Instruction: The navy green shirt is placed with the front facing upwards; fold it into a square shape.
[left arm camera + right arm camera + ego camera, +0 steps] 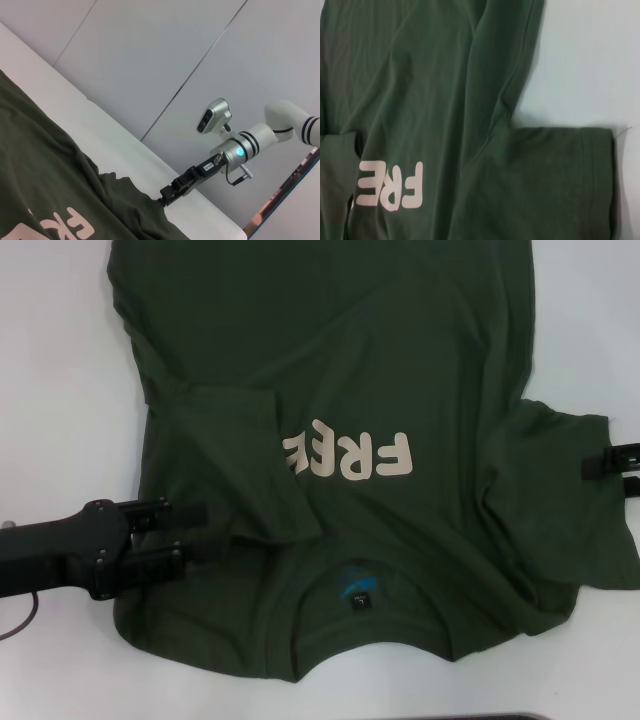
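The large dark olive-green cotton T-shirt (420,370) is spread front-up on the white table (50,390), its left sleeve folded inward over the cream lettering. The black left gripper (195,532) is over that fold, fingers parted, no cloth between them. The right gripper (600,468) is seen at the right sleeve's edge; its grip cannot be told.

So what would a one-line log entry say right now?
shirt: flat, left sleeve folded over print | left gripper: open over folded sleeve | right gripper: at right sleeve edge
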